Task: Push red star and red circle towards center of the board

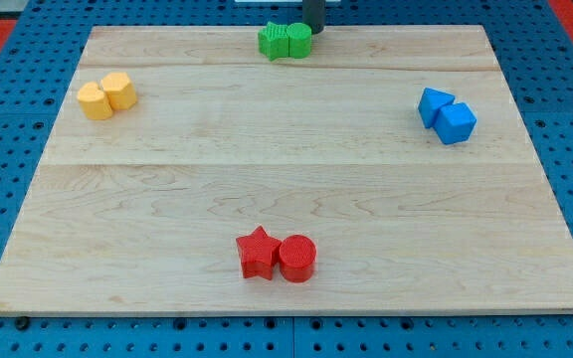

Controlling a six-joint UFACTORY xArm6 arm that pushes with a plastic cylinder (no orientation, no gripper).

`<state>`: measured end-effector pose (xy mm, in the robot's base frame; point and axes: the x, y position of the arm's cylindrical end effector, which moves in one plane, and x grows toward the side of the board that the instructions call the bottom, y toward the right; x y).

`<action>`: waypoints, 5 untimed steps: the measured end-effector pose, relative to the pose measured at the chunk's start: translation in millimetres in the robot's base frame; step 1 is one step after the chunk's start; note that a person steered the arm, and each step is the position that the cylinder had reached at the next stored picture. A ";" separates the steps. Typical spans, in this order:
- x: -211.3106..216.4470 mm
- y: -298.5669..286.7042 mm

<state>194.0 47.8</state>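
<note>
Fingers were lacking; my tip (312, 31) was close to ridged green blocks (286, 41), holding nothing. Red star (257, 253) abutted red circle (297, 259), both ribbed, on the wooden table (267, 149).

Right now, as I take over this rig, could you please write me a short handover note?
My tip: at the view's top edge, close behind the right end of the pair of green blocks.
Red star block and red circle block: side by side, touching, near the wooden board's bottom edge.
Done: nothing visible; both reds sit well below centre.
Left: bring the tip below them and push both up toward centre.
</note>
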 end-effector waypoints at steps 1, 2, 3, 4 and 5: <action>38.7 68.2; 56.2 131.3; 100.2 177.7; 130.4 199.3; 130.5 201.9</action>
<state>324.5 249.8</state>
